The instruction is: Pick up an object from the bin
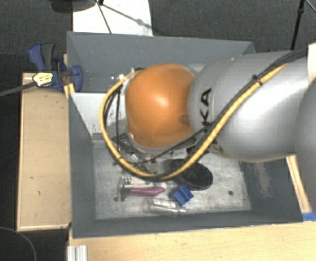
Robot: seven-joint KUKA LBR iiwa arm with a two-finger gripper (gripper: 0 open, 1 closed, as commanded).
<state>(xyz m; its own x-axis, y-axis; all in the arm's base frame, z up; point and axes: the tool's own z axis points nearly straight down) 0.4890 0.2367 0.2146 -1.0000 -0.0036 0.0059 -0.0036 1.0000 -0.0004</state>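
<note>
With the arm's orange cover [158, 105] low in the bin [87, 200], the tool [144, 163] sits just above a pink stick [147, 190] by the near wall, beside a blue block [182, 196], black disc [199, 176] and silver tube [166, 206]; I cannot tell whether the tool is wide or narrow.

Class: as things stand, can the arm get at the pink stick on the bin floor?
Probably yes: the pink stick lies bare on the bin floor, nothing on it, close by the arm and its wrist.
</note>
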